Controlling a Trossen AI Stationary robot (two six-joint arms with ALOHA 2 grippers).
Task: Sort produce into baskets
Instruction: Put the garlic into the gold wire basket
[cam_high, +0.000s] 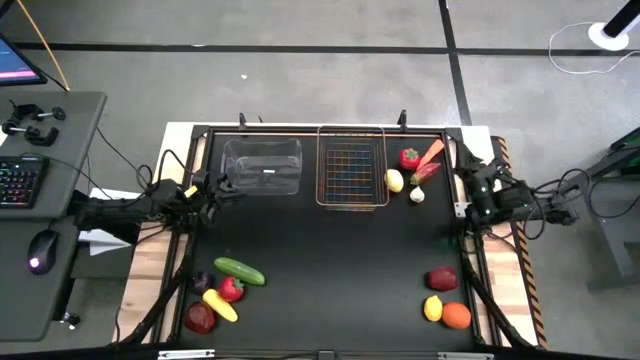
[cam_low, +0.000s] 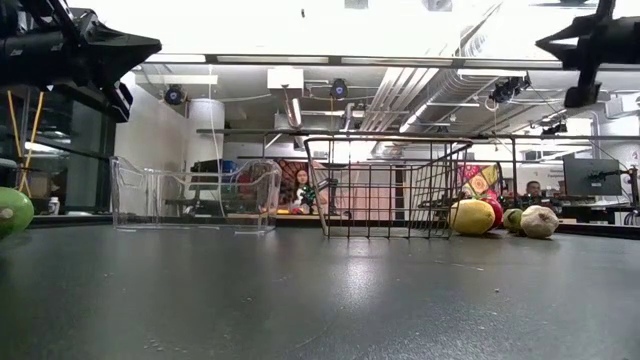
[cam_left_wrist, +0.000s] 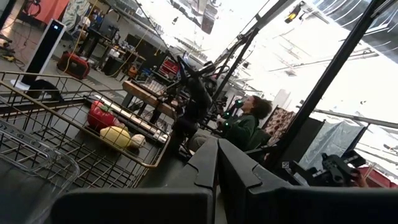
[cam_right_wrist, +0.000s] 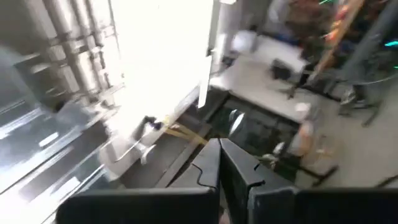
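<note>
The clear plastic bin (cam_high: 262, 167) and the copper wire basket (cam_high: 352, 167) stand side by side at the table's far edge. A red fruit (cam_high: 409, 158), a carrot (cam_high: 431, 152), a lemon (cam_high: 394, 180) and a white garlic (cam_high: 417, 194) lie right of the basket. A cucumber (cam_high: 240, 271), an eggplant (cam_high: 201, 282), a banana (cam_high: 220, 305) and red fruits (cam_high: 200, 318) lie near left. A dark red apple (cam_high: 442, 279), a lemon (cam_high: 432, 308) and an orange (cam_high: 456, 316) lie near right. My left gripper (cam_left_wrist: 217, 155) is shut and empty, raised left of the bin. My right gripper (cam_right_wrist: 219, 149) is shut and empty, raised at the table's right edge.
A desk with a keyboard (cam_high: 20, 180) and a mouse (cam_high: 40, 248) stands left of the table. People sit in the room beyond the table's far edge (cam_low: 300, 190). The middle of the black table top (cam_high: 330, 260) is bare.
</note>
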